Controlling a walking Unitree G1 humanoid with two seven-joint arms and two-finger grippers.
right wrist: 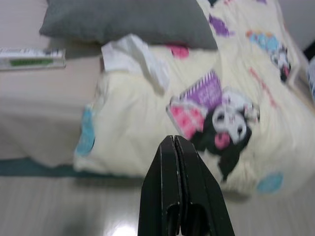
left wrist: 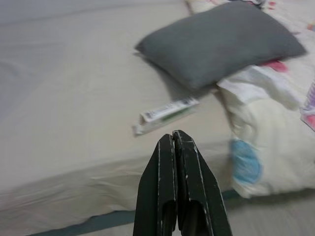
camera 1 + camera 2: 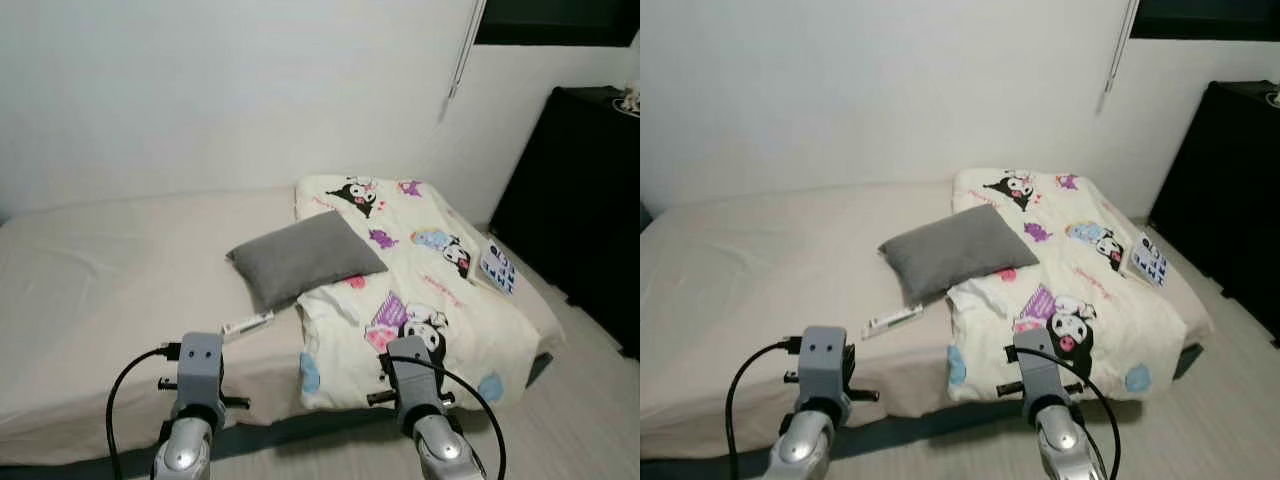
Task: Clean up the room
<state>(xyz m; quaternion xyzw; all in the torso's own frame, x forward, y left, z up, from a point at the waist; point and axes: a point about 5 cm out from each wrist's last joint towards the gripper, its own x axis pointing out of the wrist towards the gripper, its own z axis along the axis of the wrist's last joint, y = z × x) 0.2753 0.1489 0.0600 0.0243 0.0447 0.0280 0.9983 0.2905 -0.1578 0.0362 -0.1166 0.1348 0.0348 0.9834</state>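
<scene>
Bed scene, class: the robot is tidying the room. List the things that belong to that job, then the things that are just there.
For the job:
grey pillow
cartoon blanket
white tube
booklet
left pincer, shut
right pincer, shut

Just there:
bed
black cabinet
white wall

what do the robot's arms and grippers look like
Both arms are silver metal with rounded joints, each topped by a boxy grey wrist module. A black cable loops out from each module. The left gripper and right gripper each have two long black fingers tapering to a narrow tip, with pale scuffs along their edges.
</scene>
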